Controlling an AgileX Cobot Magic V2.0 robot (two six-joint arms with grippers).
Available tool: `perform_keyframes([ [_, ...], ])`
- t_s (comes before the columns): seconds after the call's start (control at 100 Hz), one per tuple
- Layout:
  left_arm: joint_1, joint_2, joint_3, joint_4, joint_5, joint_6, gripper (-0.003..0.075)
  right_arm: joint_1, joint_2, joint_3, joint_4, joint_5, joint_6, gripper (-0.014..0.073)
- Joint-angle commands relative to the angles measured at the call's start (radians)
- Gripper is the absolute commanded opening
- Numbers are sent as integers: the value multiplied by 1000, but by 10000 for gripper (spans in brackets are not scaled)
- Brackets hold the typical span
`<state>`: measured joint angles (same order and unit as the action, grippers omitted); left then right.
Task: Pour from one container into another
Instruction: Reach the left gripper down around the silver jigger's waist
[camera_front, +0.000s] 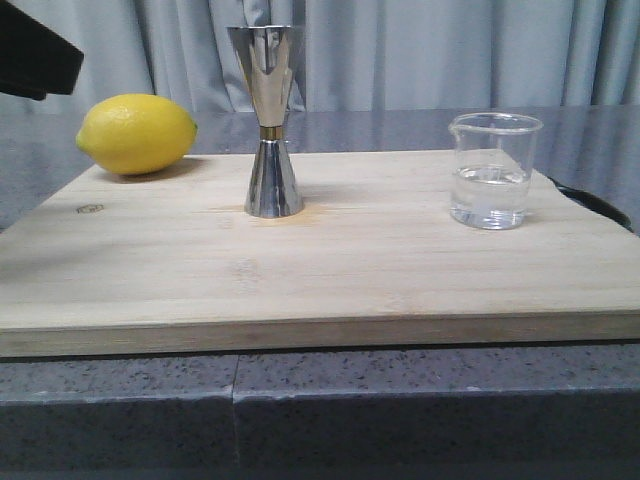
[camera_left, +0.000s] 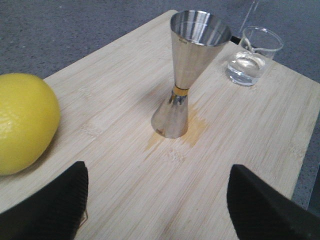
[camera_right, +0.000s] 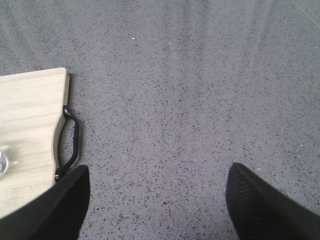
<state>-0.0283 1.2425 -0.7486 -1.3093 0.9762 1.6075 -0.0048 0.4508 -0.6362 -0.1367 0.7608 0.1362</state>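
Observation:
A small clear glass beaker (camera_front: 493, 170) holding clear liquid stands upright on the right part of the wooden board (camera_front: 320, 280); it also shows in the left wrist view, beaker (camera_left: 252, 56). The tall steel jigger (camera_front: 268, 120) with a gold waist band stands upright at the board's centre left, jigger (camera_left: 190, 70), its top cup looking empty. My left gripper (camera_left: 157, 205) is open above the board, short of the jigger, holding nothing. My right gripper (camera_right: 157, 202) is open over the grey counter, off the board's right edge, empty.
A yellow lemon (camera_front: 136, 133) lies at the board's back left, lemon (camera_left: 22, 122). The board has a black handle (camera_right: 71, 142) on its right side. Grey speckled counter (camera_right: 190, 100) surrounds the board; a curtain hangs behind. A dark arm part (camera_front: 35, 55) shows upper left.

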Motion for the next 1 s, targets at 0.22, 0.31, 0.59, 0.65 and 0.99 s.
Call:
perform_keyframes([
  [0.22, -16, 174, -30, -259, 220, 274, 536, -5, 17, -30, -11, -75, -12, 492],
  [0.31, -51, 222, -30, -310, 235, 350, 536, -5, 17, -30, -11, -75, -12, 492],
  [0.59, -174, 325, -34, -513, 235, 560, 536, -5, 17, -30, -11, -76, -12, 492],
  [0.65, -192, 341, -34, -541, 235, 589, 536, -5, 17, -30, -11, -76, -12, 492],
  [0.99, -251, 472, -155, -541, 232, 606, 536, -5, 17, -30, -11, -78, -12, 492],
])
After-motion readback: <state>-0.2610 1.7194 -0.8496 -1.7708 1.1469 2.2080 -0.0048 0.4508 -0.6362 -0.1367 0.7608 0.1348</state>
